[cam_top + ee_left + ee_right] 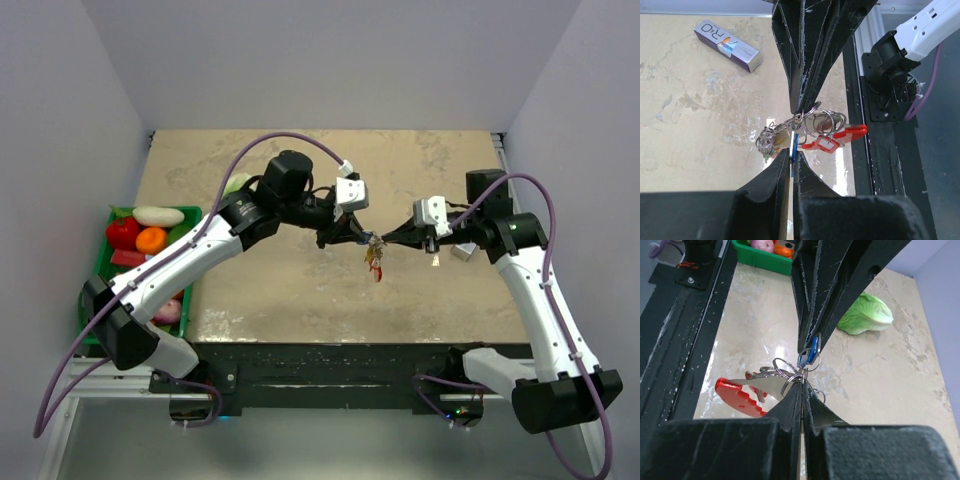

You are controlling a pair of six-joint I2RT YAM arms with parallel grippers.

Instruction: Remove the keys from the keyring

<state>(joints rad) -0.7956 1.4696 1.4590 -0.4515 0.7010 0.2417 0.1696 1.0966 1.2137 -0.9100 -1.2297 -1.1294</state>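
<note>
Left wrist, keyring in left end effector

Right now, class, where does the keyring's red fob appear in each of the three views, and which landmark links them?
Top external: red fob dangles at the picture's centre.
Left wrist: right of centre, lying roughly level.
Right wrist: lower left, its right end hidden.
Shared landmark: the silvery rings right beside it in every view.

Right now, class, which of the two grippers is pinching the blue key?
The left gripper: its tips clamp the blue key, whereas the right gripper nips only the keyring.
</note>
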